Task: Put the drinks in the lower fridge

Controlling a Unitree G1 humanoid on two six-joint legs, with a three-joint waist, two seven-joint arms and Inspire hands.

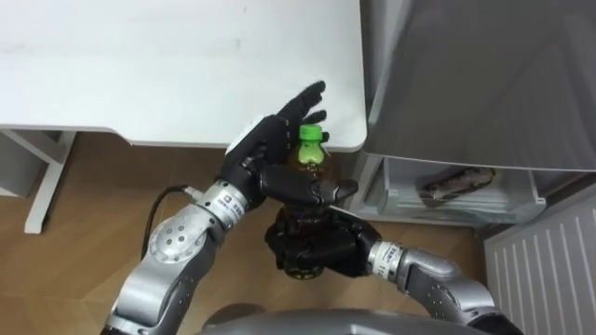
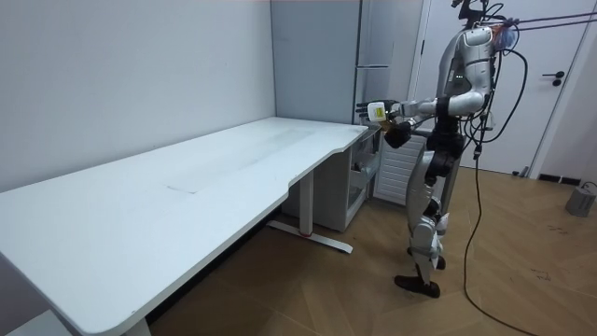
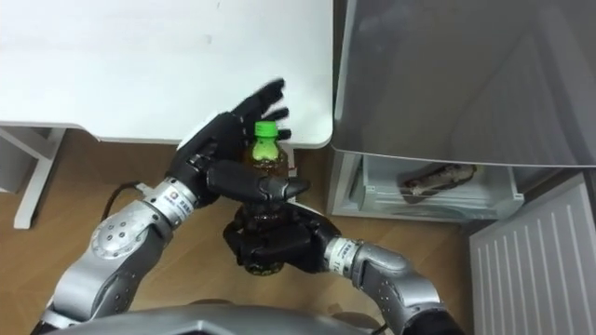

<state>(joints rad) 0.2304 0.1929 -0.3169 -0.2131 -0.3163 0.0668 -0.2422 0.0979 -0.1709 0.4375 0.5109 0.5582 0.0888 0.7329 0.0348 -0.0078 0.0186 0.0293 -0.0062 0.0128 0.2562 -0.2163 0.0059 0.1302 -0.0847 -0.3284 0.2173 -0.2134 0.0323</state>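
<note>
Your bottle (image 1: pixel 311 160), amber plastic with a green ribbed cap, is at centre frame. Right hand (image 1: pixel 321 249) is wrapped round its base. Left hand (image 1: pixel 268 141) has straight fingers behind it, thumb across the front.

You have a long white desk (image 2: pixel 187 196) running from 7 o'clock of the room view up toward the centre, set against a plain pale wall (image 2: pixel 121 75) at 10 o'clock. Wood floor (image 2: pixel 522 280) spreads across 5 o'clock. A tall grey fridge (image 2: pixel 387 47) stands at 12 o'clock, past the desk's far end. A white door (image 2: pixel 571 121) is at 2 o'clock, and a small metal pail (image 2: pixel 580 199) sits on the floor at 3 o'clock. The light is even and soft.
</note>
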